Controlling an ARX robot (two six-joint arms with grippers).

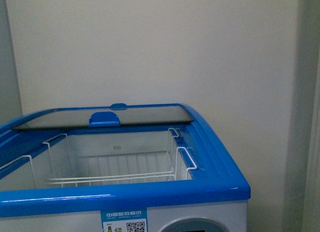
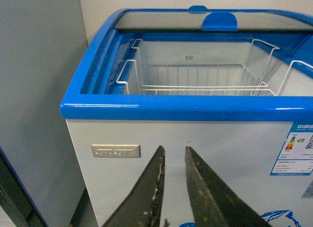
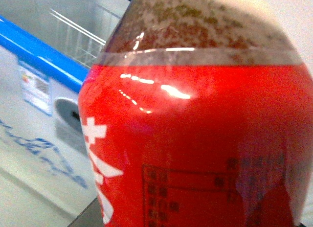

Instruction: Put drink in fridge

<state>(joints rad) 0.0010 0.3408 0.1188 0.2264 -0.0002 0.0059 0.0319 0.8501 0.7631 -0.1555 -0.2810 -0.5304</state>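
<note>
The fridge (image 1: 125, 194) is a white chest cooler with a blue top rim, seen close ahead in the front view. Its near half is uncovered, with a white wire basket (image 1: 115, 167) inside; the glass lid (image 1: 100, 117) sits slid to the back. Neither arm shows in the front view. The fridge also shows in the left wrist view (image 2: 186, 107), where my left gripper (image 2: 174, 153) is open and empty, in front of the white front wall below the rim. In the right wrist view the drink (image 3: 195, 139), red label and amber-brown liquid, fills the frame; my right gripper is shut on it, fingers hidden.
A plain cream wall stands behind the fridge (image 1: 160, 47). A grey-white wall (image 2: 39, 90) stands beside the fridge's left side in the left wrist view. The fridge's blue rim and basket show beyond the bottle in the right wrist view (image 3: 44, 53).
</note>
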